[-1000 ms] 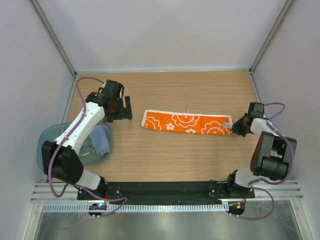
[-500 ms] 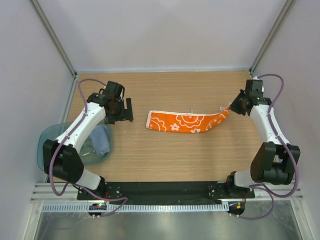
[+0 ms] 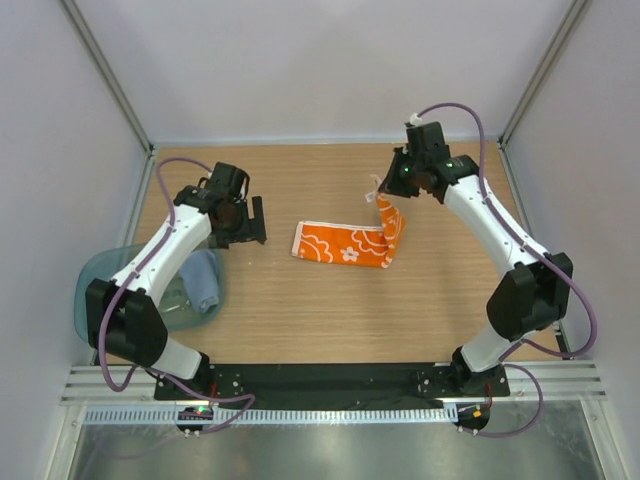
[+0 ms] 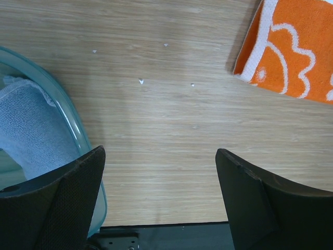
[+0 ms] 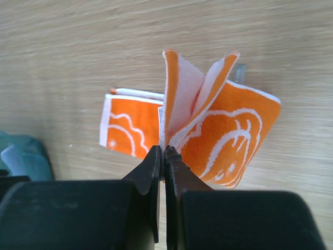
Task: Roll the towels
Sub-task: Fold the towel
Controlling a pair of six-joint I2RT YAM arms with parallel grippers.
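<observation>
- Near the middle of the light wooden tabletop (image 3: 330, 320) lies the orange-and-white flower-patterned cloth towel (image 3: 340, 243). It is a long folded strip, flat at its 9 o'clock end, with its 3 o'clock end raised and curled over.
- At about 1 o'clock from the table's centre, the right gripper (image 5: 164, 153) is pinched tight on that raised end, and the cloth hangs down below it. Bringing this end over toward 9 o'clock would, I judge, begin the roll.
- At 10 o'clock the left gripper (image 4: 158, 172) hovers with its jaws spread wide and holds nothing. It is near the strip's flat end, waiting idle and clear of it.
- At 8 o'clock the translucent blue-green plastic tray (image 3: 95, 275) holds a plain pale blue towel (image 3: 203, 280). This one appears to be rolled, so it looks set aside as finished.
</observation>
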